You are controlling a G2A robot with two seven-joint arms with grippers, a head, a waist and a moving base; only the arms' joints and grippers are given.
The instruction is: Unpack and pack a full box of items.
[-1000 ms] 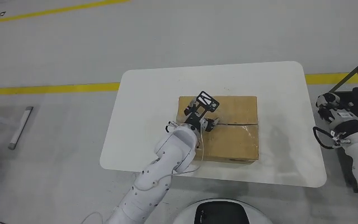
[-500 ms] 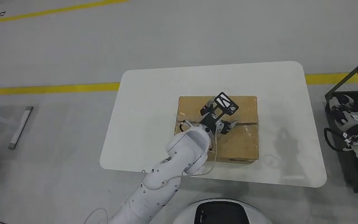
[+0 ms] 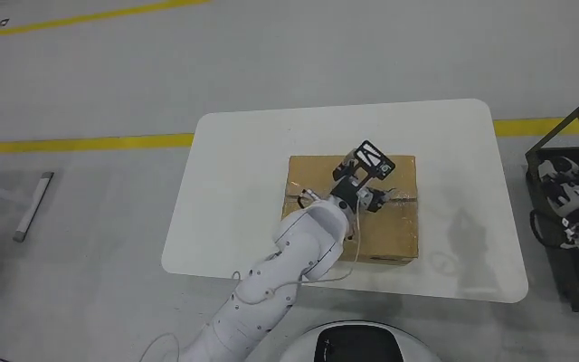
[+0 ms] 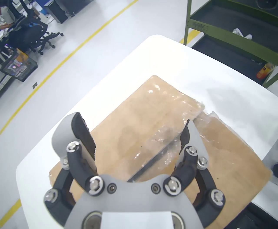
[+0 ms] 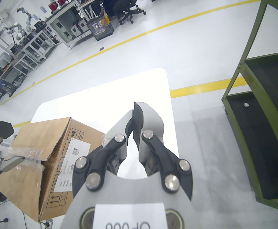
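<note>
Robotics lab: yellow floor lines [image 5: 134, 36], equipment racks [image 5: 65, 30], office chairs [image 5: 128, 10]

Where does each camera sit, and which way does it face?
Top view: above the arms, looking down at the white table and cardboard box; left arm and left gripper show.
Left wrist view: on that wrist, facing the box's taped seam between its open fingers.
Right wrist view: on that wrist, facing across the table toward a green rack; shut right gripper shows.
Shared: all three show box and table.
</note>
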